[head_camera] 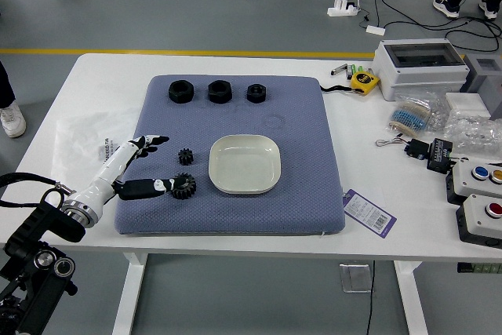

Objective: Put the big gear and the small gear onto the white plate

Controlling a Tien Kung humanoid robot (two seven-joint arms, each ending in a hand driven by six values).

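Head view: left hand [108,181] spread, grasping nothing, at the big gear [185,187]; recommend closing squarely round its rim, lifting clear of the small gear [185,157].

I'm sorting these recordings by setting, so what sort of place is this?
Probably a robotics lab or test workshop: a robot hand reaches over a padded mat, control boxes with push buttons sit at the right, and cables trail across the floor.
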